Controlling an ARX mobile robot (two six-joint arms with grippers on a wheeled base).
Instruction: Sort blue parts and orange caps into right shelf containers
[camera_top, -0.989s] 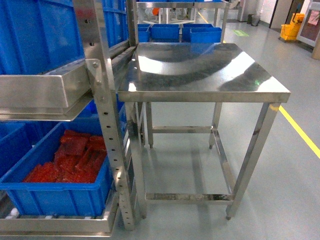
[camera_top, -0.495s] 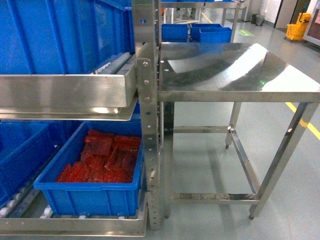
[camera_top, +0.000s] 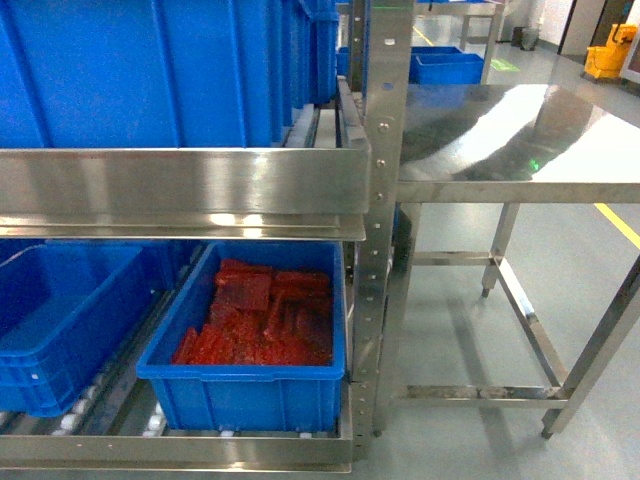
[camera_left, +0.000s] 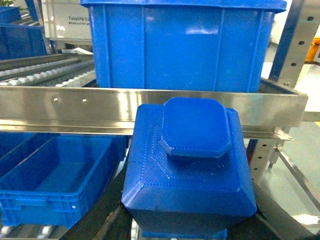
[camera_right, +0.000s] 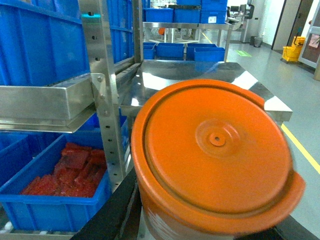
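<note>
**Blue part and orange cap carried at the wrists before the shelf rack**

In the left wrist view we see the blue part (camera_left: 192, 165), a faceted block with chamfered corners and fine ridged layer lines, filling the frame from 6 o'clock to centre. Its raised octagonal boss (camera_left: 196, 126) faces the camera, so its axis runs toward the lens. It sits at the left gripper, whose jaws are closed on it.

In the right wrist view the orange cap (camera_right: 215, 160) is a smooth round plastic piece with a stepped rim and a small central dimple. Its flat face points at the camera, tilted slightly toward 5 o'clock. The right gripper is likewise closed on the cap.

In the head view neither gripper shows. A large blue crate (camera_top: 150, 75) of ribbed plastic stands on the upper shelf at 11 o'clock, behind a brushed steel rail (camera_top: 180, 182). Below, at 6 o'clock, a shallower blue bin (camera_top: 245, 385) holds heaped red items (camera_top: 260, 320); another blue bin (camera_top: 60, 320) lies beside it at 8 o'clock on a roller track. A polished steel table (camera_top: 520, 140) stands at 3 o'clock, beside the perforated upright (camera_top: 378, 200).

Compared with one second ago, the head view has swung leftward: the upright has shifted from left of centre to right of centre, the table has slid toward the right edge, and the second lower bin has come into sight.
</note>
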